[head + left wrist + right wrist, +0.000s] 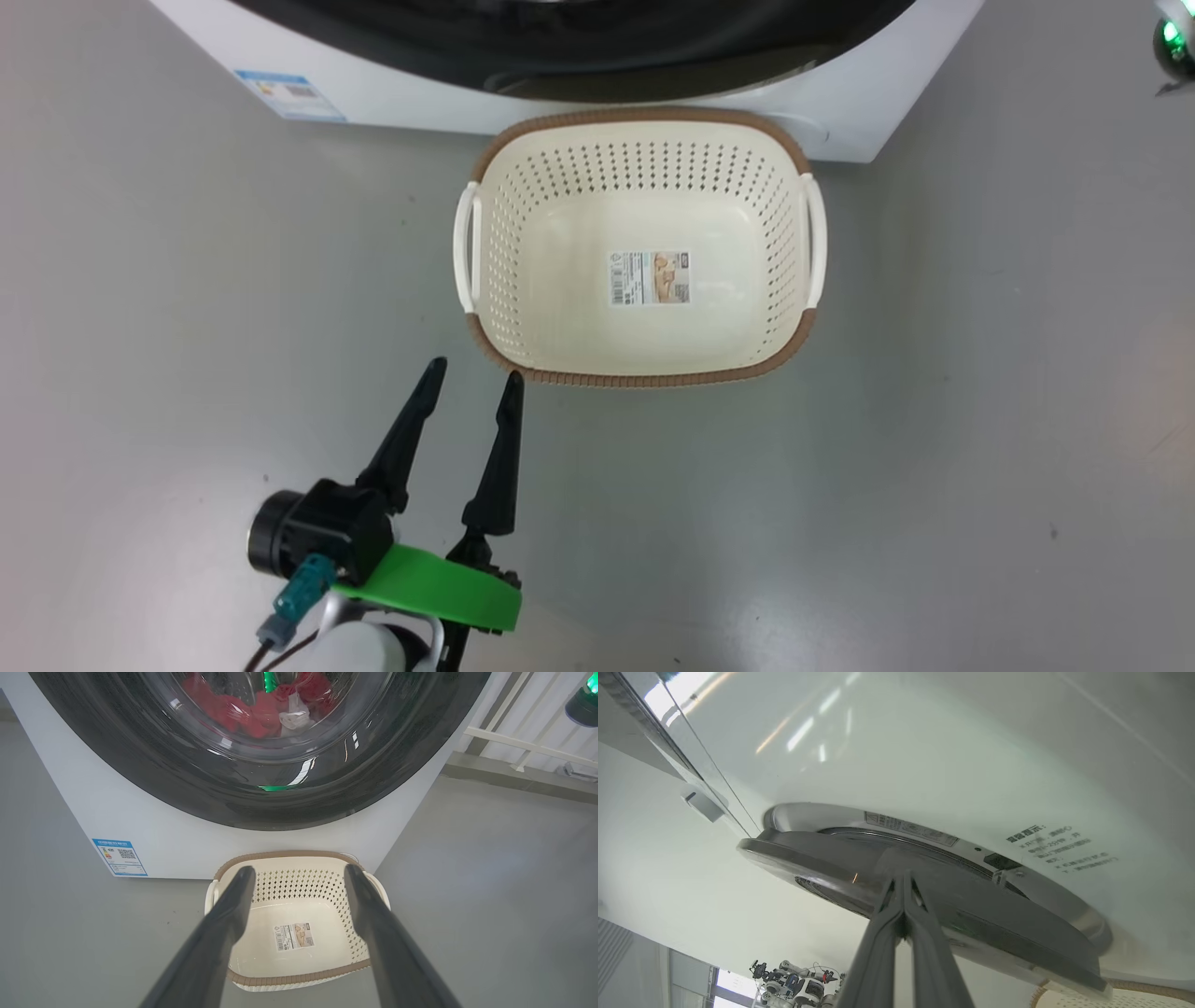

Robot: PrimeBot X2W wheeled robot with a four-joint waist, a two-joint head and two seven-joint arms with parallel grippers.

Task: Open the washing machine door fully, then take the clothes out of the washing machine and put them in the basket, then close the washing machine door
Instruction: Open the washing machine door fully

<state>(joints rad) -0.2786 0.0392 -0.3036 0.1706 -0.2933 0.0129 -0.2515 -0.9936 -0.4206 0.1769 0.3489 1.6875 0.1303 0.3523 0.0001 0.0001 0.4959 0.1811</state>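
Observation:
The washing machine (840, 103) (163, 835) stands at the far side with its black-rimmed door (140, 765) (560, 47) facing me. Through the glass I see the red clothes (233, 714) and a white cloth (294, 714) inside the drum. The cream basket (644, 378) (289, 854) sits empty on the floor in front of the machine. My left gripper (474, 371) (299, 870) hovers open just short of the basket's near left corner. My right gripper (903, 875) is shut, its tips against the edge of the door (994, 933), where a gap shows to the white front (924, 742).
A blue label (289, 96) (119, 857) is stuck low on the machine's left. A dark green-lit part (1172, 42) (581, 704) hangs at the upper right. A white rail (528, 744) runs behind the machine. Grey floor (980, 467) spreads around the basket.

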